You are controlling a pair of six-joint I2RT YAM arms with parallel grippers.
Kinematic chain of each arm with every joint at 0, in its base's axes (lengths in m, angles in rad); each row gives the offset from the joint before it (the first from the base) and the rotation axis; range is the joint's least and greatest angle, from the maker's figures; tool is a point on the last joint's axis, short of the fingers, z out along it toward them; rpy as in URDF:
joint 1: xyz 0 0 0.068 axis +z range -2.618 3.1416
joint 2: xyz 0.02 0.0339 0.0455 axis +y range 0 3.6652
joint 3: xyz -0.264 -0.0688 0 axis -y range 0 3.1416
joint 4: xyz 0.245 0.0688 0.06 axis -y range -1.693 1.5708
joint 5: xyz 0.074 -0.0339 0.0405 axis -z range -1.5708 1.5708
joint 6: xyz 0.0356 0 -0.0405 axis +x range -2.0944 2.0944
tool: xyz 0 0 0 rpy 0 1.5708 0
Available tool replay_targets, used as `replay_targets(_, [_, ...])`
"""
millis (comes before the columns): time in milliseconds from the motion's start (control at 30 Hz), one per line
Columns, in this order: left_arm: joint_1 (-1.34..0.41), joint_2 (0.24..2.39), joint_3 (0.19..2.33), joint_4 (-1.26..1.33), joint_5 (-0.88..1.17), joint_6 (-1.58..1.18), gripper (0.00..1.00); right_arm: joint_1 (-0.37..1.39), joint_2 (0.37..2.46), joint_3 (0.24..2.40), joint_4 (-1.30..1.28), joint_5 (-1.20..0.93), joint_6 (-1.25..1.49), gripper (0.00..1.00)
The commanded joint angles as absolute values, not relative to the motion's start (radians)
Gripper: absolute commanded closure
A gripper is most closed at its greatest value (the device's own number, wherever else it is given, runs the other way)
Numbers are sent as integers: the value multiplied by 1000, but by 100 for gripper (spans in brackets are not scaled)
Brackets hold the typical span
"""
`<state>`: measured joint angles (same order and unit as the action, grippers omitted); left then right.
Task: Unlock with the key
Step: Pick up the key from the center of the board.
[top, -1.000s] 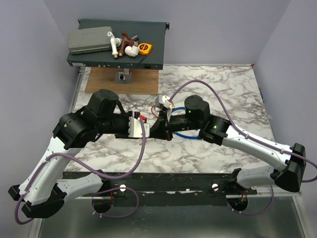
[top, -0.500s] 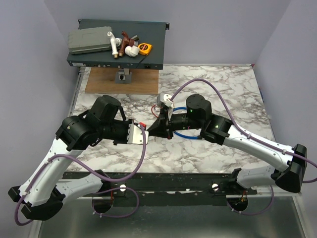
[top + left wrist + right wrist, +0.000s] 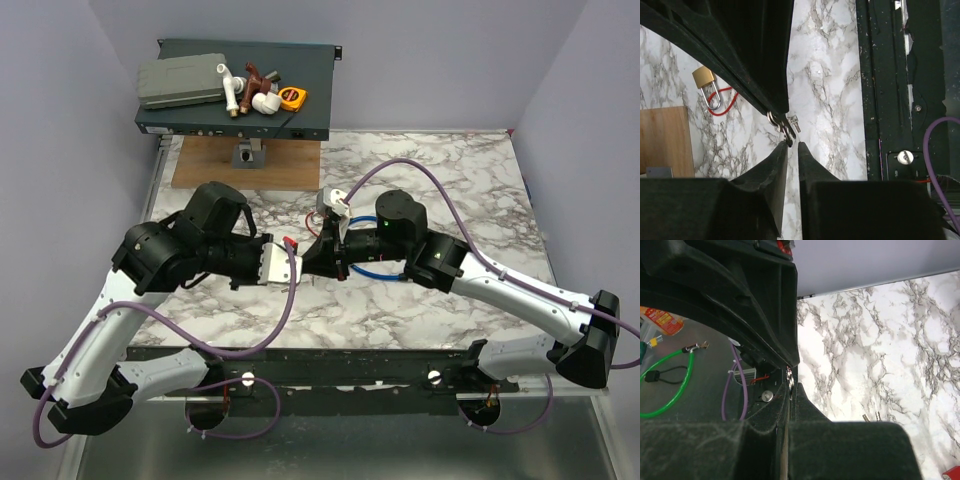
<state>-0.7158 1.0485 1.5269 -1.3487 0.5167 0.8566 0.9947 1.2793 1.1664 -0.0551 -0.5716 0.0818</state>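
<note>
Left pincer (image 3: 792,145) narrowed, tips slightly apart at key (image 3: 793,122); right pincer (image 3: 792,387) clamped on key; marble tabletop (image 3: 825,75); lilac walls (image 3: 450,50)

Left arm: reaching inward to the right with its elbow raised, the left gripper (image 3: 297,268) slanting downward, its fingers (image 3: 774,167) standing a narrow slit apart. Right arm: stretching inward to the left, the right gripper (image 3: 320,260) pressing its fingers (image 3: 806,412) together. The two tips are facing nose to nose, almost touching.

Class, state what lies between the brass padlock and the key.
Left wrist view: red cord on the marble beside the padlock, then a black finger of the right gripper, holding the key.
</note>
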Motion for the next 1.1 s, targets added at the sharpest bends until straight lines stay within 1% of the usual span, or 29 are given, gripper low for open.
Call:
replay_targets(0, [-723, 1059, 1593, -1407, 571, 853, 91, 999, 1291, 1199, -64, -536, 62, 99])
replay_targets(133, [-724, 1064, 1598, -1406, 576, 844, 97, 998, 1299, 1207, -66, -535, 60, 99])
replay_targets(367, [-723, 1077, 1593, -1399, 574, 839, 100, 998, 1299, 1213, -64, -542, 63, 99])
replay_targets(467, [-724, 1078, 1588, -1391, 562, 833, 100, 998, 1301, 1215, -63, -543, 64, 99])
replay_targets(500, [-724, 1078, 1583, -1387, 551, 829, 94, 999, 1302, 1215, -63, -543, 65, 99])
replay_targets(567, [-723, 1076, 1567, -1371, 515, 823, 79, 998, 1301, 1215, -64, -545, 64, 99])
replay_targets(600, [-724, 1075, 1557, -1363, 492, 820, 75, 998, 1301, 1215, -65, -546, 64, 99])
replay_targets(800, [-723, 1065, 1537, -1314, 456, 799, 68, 997, 1306, 1218, -66, -558, 65, 99])
replay_targets(900, [-724, 1072, 1532, -1313, 447, 797, 68, 998, 1305, 1213, -60, -559, 68, 99])
replay_targets(933, [-724, 1073, 1535, -1317, 456, 800, 71, 998, 1307, 1213, -60, -558, 68, 99])
replay_targets(967, [-724, 1075, 1537, -1322, 473, 802, 73, 998, 1307, 1212, -59, -557, 68, 99])
replay_targets(1000, [-724, 1078, 1544, -1331, 490, 802, 78, 998, 1307, 1211, -58, -553, 69, 99])
replay_targets(1067, [-725, 1091, 1568, -1361, 531, 802, 90, 997, 1305, 1207, -53, -537, 68, 99])
